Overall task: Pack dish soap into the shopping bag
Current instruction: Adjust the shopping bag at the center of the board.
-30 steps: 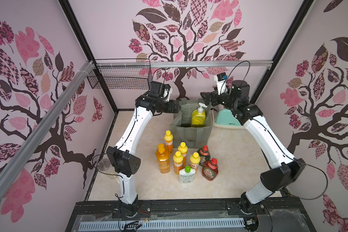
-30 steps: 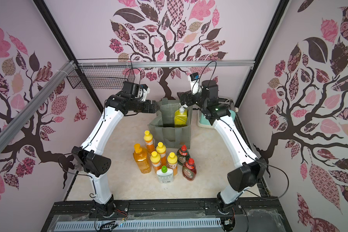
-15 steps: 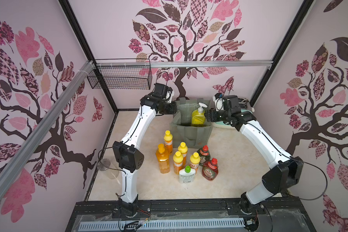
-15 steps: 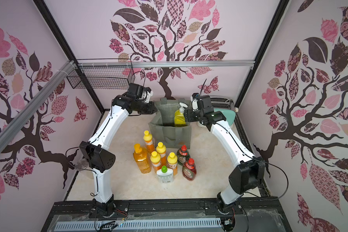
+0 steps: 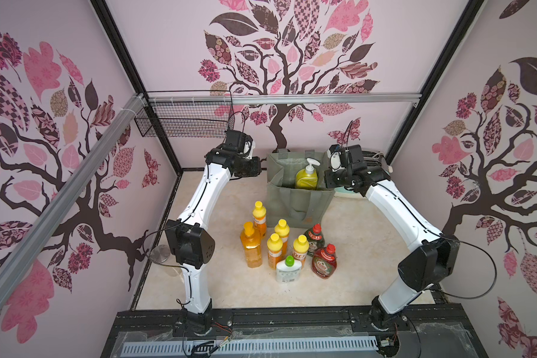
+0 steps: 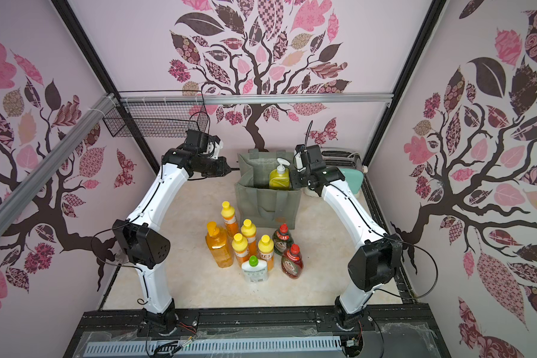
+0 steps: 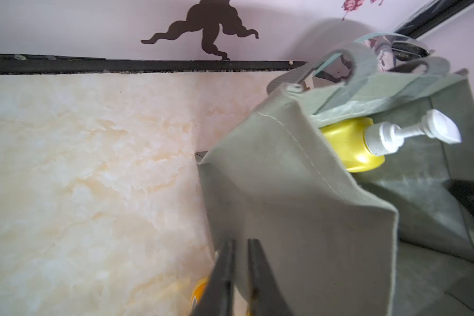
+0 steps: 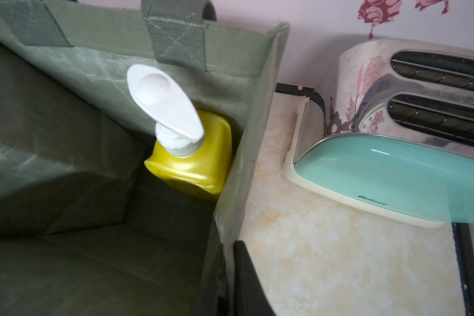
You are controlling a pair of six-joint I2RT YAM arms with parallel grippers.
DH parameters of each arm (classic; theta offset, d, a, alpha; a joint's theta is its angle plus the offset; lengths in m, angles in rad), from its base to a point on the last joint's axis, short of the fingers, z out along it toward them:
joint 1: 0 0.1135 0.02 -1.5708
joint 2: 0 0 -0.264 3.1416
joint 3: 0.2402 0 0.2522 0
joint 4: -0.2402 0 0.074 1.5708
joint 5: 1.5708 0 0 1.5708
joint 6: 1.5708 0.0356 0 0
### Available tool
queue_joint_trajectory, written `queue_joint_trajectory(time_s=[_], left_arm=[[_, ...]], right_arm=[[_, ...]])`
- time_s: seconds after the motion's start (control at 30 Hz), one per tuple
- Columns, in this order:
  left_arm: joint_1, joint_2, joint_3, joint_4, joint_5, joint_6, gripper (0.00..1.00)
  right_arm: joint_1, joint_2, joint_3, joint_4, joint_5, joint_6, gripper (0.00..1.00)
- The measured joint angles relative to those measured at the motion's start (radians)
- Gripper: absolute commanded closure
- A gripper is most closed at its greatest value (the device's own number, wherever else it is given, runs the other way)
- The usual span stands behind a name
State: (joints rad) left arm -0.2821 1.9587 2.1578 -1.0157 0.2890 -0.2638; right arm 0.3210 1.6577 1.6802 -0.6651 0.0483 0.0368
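The left gripper (image 7: 240,262) is nearly closed but empty, just outside one side wall of the shopping bag (image 5: 295,201), and the right gripper (image 8: 230,273) pinches the opposite wall. A yellow pump bottle (image 8: 192,164) stands upright inside, in the corner by the right gripper. The other eight bottles (image 5: 275,248) stand upright on the table (image 5: 354,248) in front of the bag, back toward the robot, with the orange ones nearer the left arm (image 5: 205,198).

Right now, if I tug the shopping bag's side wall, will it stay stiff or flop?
Likely floppy: the shopping bag shows a bowed, creased wall in the left wrist view. It may drag rather than tip: only the yellow pump bottle weights one corner.
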Motion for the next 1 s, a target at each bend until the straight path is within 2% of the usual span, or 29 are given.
queue_joint_trajectory(time_s=[0.17, 0.23, 0.43, 0.73, 0.87, 1.0], left_arm=[[-0.025, -0.08, -0.053, 0.042, 0.048, -0.024, 0.32], [-0.056, -0.114, -0.079, 0.05, 0.053, -0.024, 0.24], [-0.151, -0.148, -0.149, 0.061, 0.051, -0.008, 0.23], [-0.161, -0.162, -0.349, 0.079, -0.003, 0.002, 0.24], [-0.164, -0.206, -0.393, 0.097, -0.018, 0.002, 0.23], [-0.164, -0.275, -0.417, 0.132, -0.038, 0.003, 0.16]], right_arm=[[-0.002, -0.048, -0.063, 0.014, 0.008, -0.007, 0.88], [-0.002, -0.074, -0.095, 0.016, 0.012, -0.01, 0.82], [-0.002, -0.097, -0.124, 0.026, 0.027, -0.017, 0.62], [-0.002, -0.124, -0.124, 0.014, 0.033, -0.014, 0.55], [-0.002, -0.151, -0.124, 0.014, 0.012, -0.01, 0.49], [-0.002, -0.174, -0.125, 0.013, -0.031, -0.009, 0.38]])
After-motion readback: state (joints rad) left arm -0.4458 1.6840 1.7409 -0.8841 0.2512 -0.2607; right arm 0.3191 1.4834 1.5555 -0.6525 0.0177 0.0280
